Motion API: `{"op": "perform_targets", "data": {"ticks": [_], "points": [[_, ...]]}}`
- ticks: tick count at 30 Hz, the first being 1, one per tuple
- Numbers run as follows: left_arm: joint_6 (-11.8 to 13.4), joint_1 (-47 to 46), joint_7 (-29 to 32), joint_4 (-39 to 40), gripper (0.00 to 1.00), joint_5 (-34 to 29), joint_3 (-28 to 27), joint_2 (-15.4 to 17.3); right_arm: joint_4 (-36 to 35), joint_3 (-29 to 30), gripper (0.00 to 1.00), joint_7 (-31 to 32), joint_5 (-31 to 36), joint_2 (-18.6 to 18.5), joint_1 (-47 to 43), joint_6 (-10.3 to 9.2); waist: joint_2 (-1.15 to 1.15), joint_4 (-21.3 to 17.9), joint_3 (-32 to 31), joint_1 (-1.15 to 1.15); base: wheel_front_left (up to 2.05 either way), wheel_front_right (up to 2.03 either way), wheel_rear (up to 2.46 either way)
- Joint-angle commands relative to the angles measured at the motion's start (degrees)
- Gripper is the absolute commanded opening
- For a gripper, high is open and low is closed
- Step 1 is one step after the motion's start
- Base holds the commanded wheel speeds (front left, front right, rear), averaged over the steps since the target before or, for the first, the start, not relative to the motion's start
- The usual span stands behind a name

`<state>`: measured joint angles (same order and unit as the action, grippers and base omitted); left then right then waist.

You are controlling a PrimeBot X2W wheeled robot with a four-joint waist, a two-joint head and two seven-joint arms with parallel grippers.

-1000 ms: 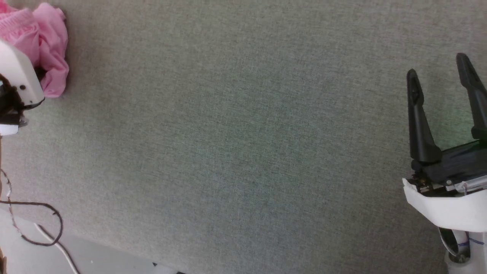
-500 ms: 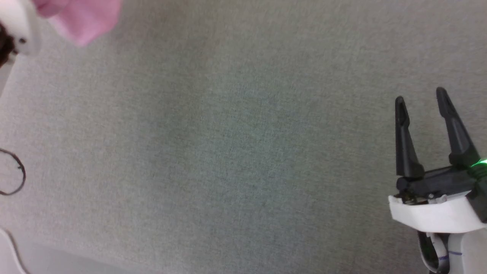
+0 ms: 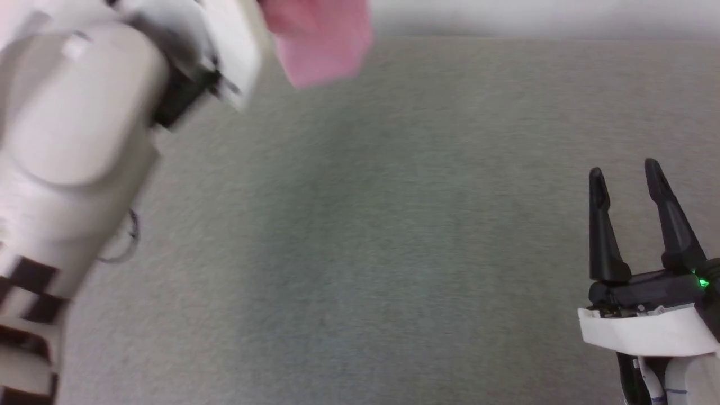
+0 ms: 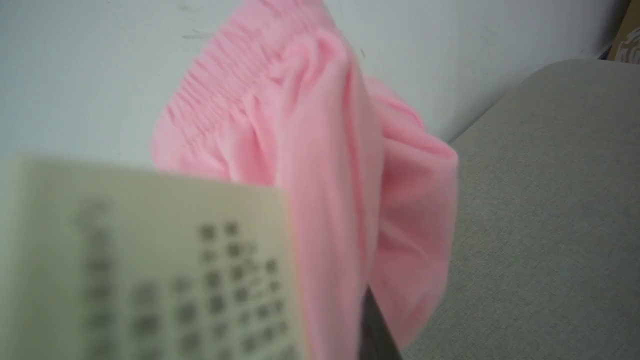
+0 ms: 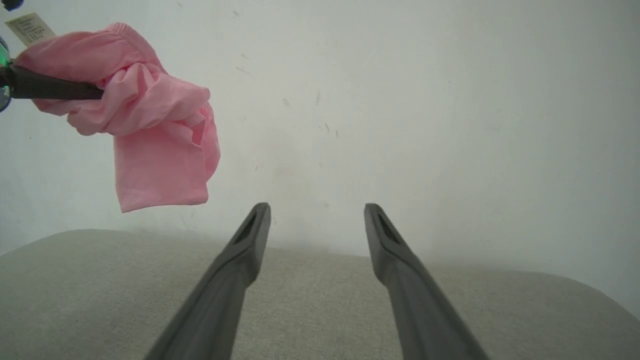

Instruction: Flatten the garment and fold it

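left end effector (image 5: 95,92): the dark fingers are pressed together on a bunched part of the garment (image 5: 150,130), seen from the side in the right wrist view. the cloth is gathered into a wad at the pinch and the rest hangs down from it as a loose flap.

the garment is pink, thin and crumpled. it is lifted clear of the grey worktop (image 5: 320,300), its lower hem in the air in front of the pale wall (image 5: 425,100). in the head view it is a blurred pink patch at the top edge, just past the end of my left forearm (image 3: 84,112), which is large and out of focus at upper left.

in the left wrist view the gathered waistband (image 4: 225,85) is at the top of the bundle. the white care label (image 4: 150,265) is very close to the lens, and i can't read its print. a sliver of one dark finger shows at the bottom edge under the cloth.

right end effector (image 3: 624,171): fingers spread wide with nothing between them. it sits low at the right of the head view, over bare worktop and well apart from the garment. a small green light (image 3: 702,283) glows at its base.

a thin dark loop (image 3: 126,242) lies on the worktop beside my left forearm. it is too blurred to say what it is.
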<state>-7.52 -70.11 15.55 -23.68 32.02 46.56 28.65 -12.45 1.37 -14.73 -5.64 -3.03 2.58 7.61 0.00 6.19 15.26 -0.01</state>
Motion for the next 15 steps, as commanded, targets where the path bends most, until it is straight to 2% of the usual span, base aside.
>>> {"op": "perform_targets", "data": {"ticks": [1, 7, 13, 15], "points": [[0.0, 2.4, -0.4, 0.2, 0.0, 0.8, 2.0, -1.3, 0.1, 0.2, 1.0, -0.3, -0.5, 0.1, -0.8, -0.12, 0.0, -8.7, -4.6, 0.01, 0.0, 0.0, 0.0], [0.0, 9.0, -1.1, -1.0, 0.0, 3.7, 11.1, -5.1, 0.1, 1.2, 1.0, -0.3, -1.3, 0.1, -1.4, -0.12, 0.0, -12.9, -4.6, 0.01, 0.0, 0.0, 0.0], [0.0, 16.2, -2.4, -5.2, 0.0, 6.7, 20.7, -8.3, 0.1, 1.5, 1.0, -0.3, -1.8, 0.1, -1.3, -0.12, 0.0, -14.0, -3.4, 0.01, 0.0, 0.0, 0.0], [0.0, 17.6, -2.4, -5.9, 0.0, 7.3, 22.3, -8.8, 0.1, 1.5, 1.0, -0.3, -1.9, 0.1, -1.3, -0.12, 0.0, -14.0, -3.2, 0.01, 0.0, 0.0, 0.0]]}}
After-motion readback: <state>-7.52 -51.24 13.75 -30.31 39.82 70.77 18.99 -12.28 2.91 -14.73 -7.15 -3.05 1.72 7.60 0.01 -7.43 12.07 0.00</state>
